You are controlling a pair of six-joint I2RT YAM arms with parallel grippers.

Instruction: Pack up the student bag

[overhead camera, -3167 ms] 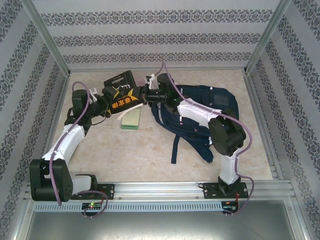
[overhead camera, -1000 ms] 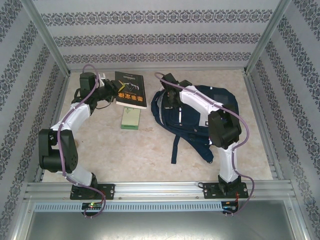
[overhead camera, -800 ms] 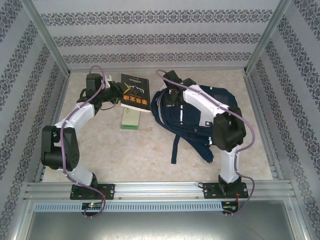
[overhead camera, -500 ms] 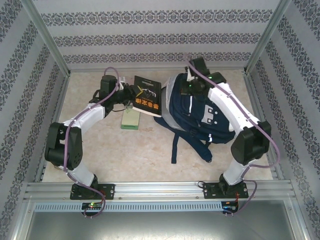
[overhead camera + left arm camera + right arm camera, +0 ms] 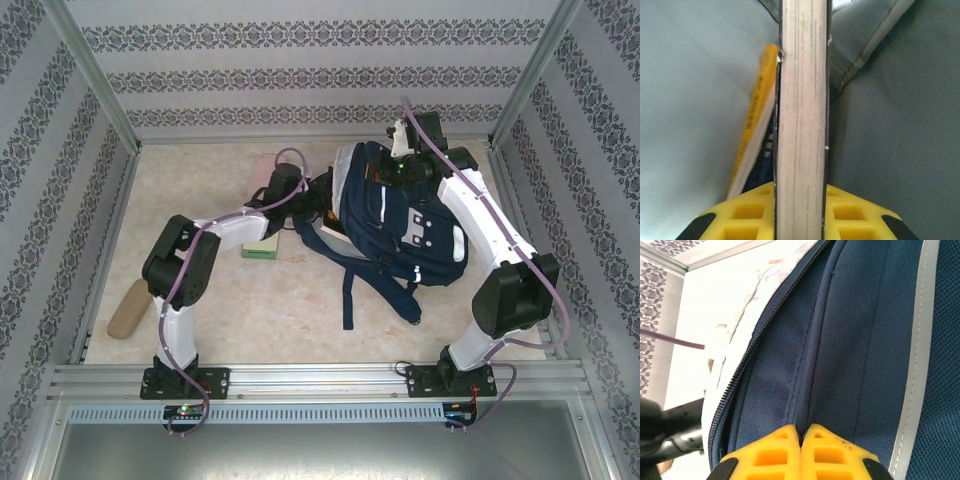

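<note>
We grip the book [image 5: 801,100] in our left gripper [image 5: 801,210], its long axis pointing straight ahead into the student bag [image 5: 400,225], whose fabric our right gripper [image 5: 802,437] pinches.

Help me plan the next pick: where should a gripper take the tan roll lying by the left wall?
Likely its middle, from straight above, jaws across its narrow width. The tan roll lies flat and slanted, long and rounded, close to the side rail, so a sideways approach looks cramped.
</note>
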